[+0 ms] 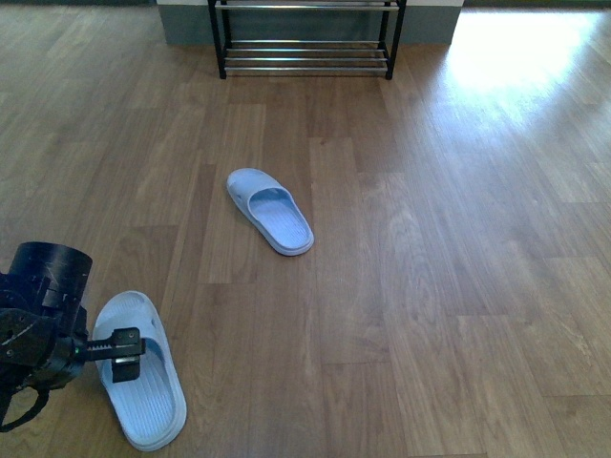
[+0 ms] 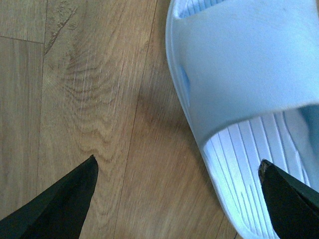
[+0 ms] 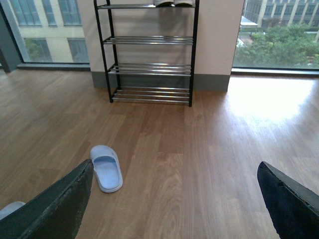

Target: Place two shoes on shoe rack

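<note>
Both pale blue slippers lie on the wooden floor, none on the shoe rack (image 1: 304, 59): the nearer slipper (image 1: 270, 210) well in front of it, the farther slipper (image 1: 153, 401) much further away. The left pincer (image 1: 119, 351) hangs released over the slipper farther from the rack; the right pincer (image 3: 174, 164) is released, empty.

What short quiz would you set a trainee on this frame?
1. True or false: the left hand is shut on the near slide.
2. How many slides lie on the floor?
3. The far slide lies: A on the shoe rack; B on the floor short of the rack; C atop the near slide.
Key: 1 false, it is open; 2 two; 3 B.
</note>
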